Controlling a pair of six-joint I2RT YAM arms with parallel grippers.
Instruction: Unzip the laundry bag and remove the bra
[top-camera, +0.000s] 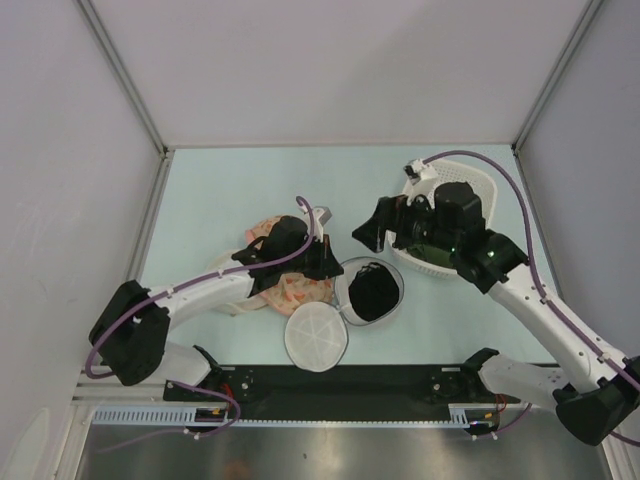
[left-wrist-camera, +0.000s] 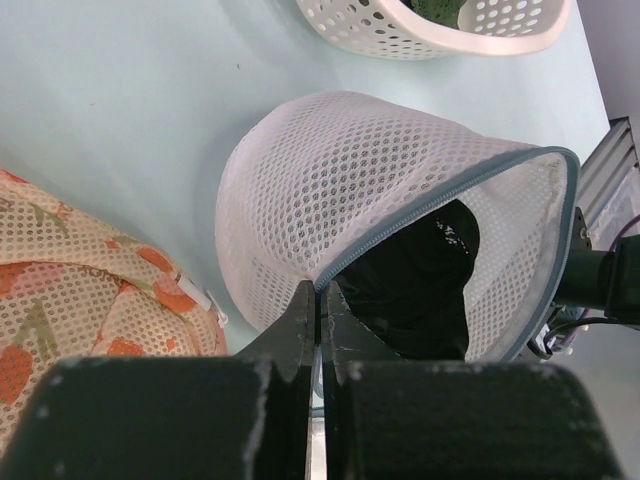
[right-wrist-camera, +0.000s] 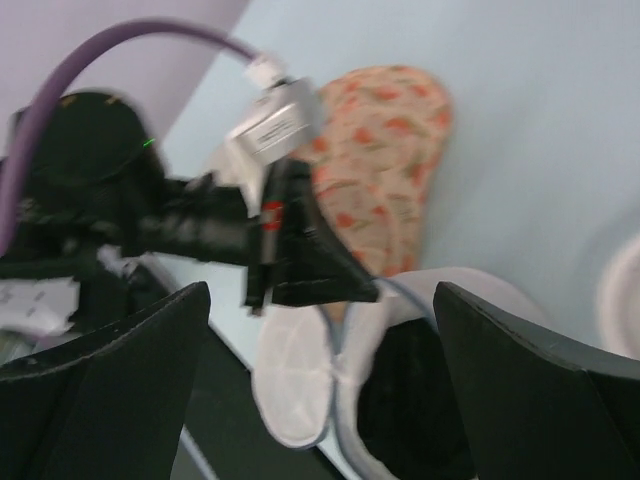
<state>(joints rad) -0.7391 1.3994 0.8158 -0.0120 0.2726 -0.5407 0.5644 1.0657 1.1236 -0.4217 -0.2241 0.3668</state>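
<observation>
A: Where is your laundry bag (left-wrist-camera: 330, 190) sitting?
B: On the pale table (top-camera: 230, 190), near its front edge, between your two arms. Its mouth gapes wide, and the round mesh lid (top-camera: 316, 338) lies flopped flat on the table just beside it.

A: And the bra?
B: The bra (left-wrist-camera: 415, 280) is inside, a black bundle in the hollow of the opened drum. You can see it through the mouth from above and from both wrists.

A: What is your left gripper doing?
B: Your left gripper (left-wrist-camera: 318, 300) is clenched on the bag's rim. Its fingers are pressed together, with the grey-blue zipper band (left-wrist-camera: 440, 195) pinched between them at the corner of the opening.

A: The right one?
B: Your right gripper (right-wrist-camera: 320, 300) is spread wide and grips nothing. It is held up off the table, between the bag and the white perforated basket (left-wrist-camera: 380, 30).

A: Anything else close by?
B: The peach floral mesh item (left-wrist-camera: 70, 280) lies just beside the bag, under your left arm. Something dark green sits in the basket, too cropped for you to name
</observation>
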